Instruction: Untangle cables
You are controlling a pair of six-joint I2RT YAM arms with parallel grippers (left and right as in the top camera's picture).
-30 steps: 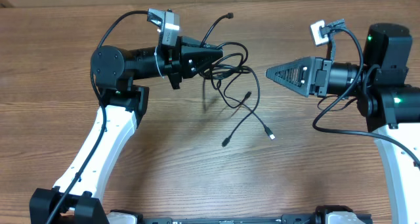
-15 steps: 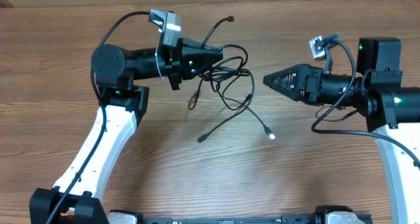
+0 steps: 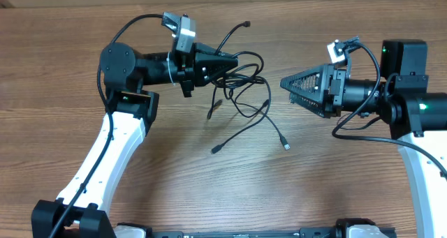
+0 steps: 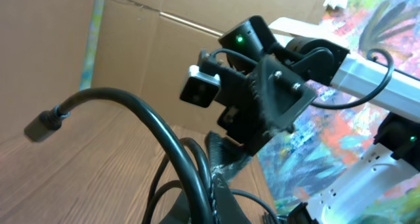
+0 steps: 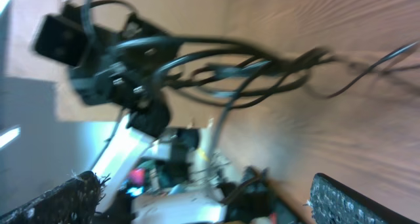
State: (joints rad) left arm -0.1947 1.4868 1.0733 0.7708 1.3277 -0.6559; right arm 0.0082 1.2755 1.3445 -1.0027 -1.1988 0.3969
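Black, thin and limp, the cables (image 3: 246, 76) hang as a light knot above the wooden table (image 3: 174, 168), with loose plugs trailing toward 6 o'clock. Our left claw (image 3: 232, 58) is clenched on the knot's 10 o'clock edge. Our right claw (image 3: 285, 82), at 3 o'clock, gapes empty, and we would pinch a cord just behind a stiff plug.

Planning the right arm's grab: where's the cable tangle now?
Overhead view, table centre: the cables bunch in the shut left gripper, loose ends trailing out; the open right gripper faces them.

Wood-grain table (image 3: 279, 196), ends of black cables (image 3: 241, 75) above it
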